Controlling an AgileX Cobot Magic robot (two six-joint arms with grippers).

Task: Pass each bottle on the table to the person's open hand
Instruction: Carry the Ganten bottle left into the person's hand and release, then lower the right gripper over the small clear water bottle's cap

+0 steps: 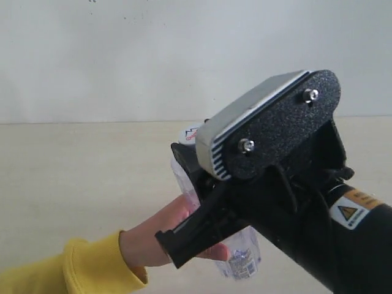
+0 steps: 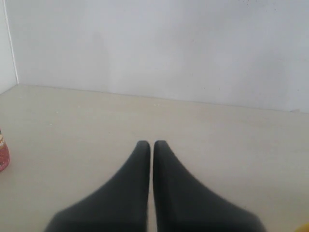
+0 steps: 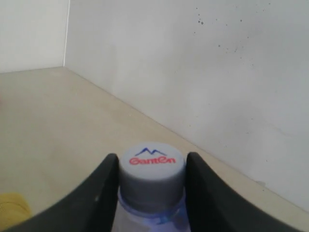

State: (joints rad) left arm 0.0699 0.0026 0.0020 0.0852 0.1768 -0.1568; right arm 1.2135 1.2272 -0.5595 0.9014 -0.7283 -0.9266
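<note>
Right up against the lens is your right arm's wrist camera housing, and just beyond it the right gripper is clamped on the neck of the clear water bottle. From the right wrist view you can see the white cap snug between the two black fingers. The person's hand, yellow sleeve behind it, sits right at the bottle's body and looks to be touching it, above the counter. So this bottle has arrived at the hand but isn't delivered: you haven't let go yet.

Over on the other side, your left gripper is pinched together with nothing in it, hanging over bare counter. At the very edge of that view a sliver of the red-labelled milk tea bottle stands on the counter, so that one is left to do. You can't see the third bottle anywhere, so I can't tell you whether it's been handed over or is waiting.
</note>
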